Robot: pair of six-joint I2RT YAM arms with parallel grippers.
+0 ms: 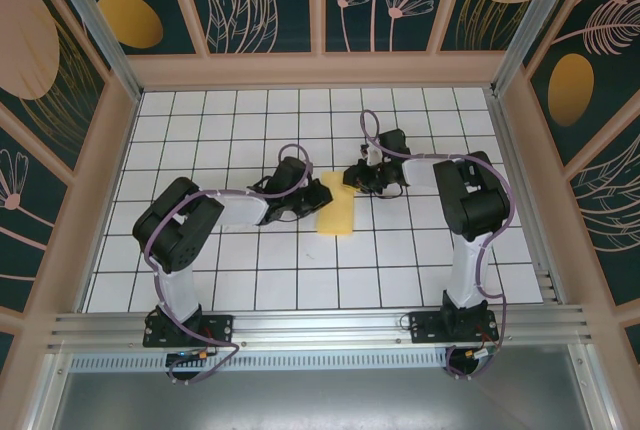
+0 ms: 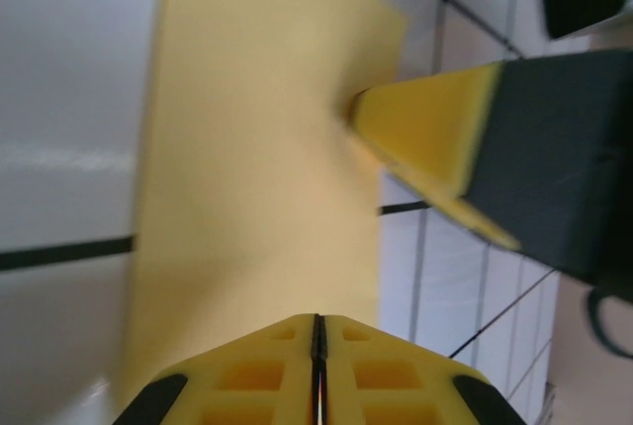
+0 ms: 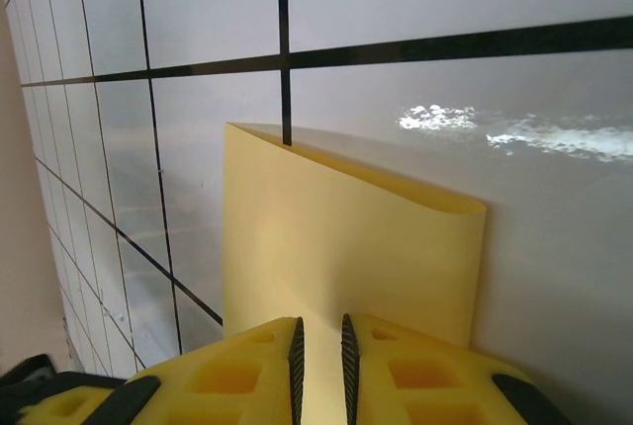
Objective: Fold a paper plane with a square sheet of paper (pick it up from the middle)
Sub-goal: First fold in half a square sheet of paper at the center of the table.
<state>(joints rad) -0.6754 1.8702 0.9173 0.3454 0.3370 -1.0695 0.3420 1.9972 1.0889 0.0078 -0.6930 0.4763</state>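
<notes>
Both arms' fingers pinched the folded square sheet of paper [image 1: 335,210]; uneven pulling could tear or skew its crease.

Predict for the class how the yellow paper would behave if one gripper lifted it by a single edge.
Probably floppy: the yellow paper already curves over in a soft fold. Likely very light, being a thin sheet flat on the tiled table. It may slide when pushed, since the tiles look glossy.

Bright, even overhead light; glare patches on the glossy tiles [image 3: 514,128]; left wrist view blurred.
</notes>
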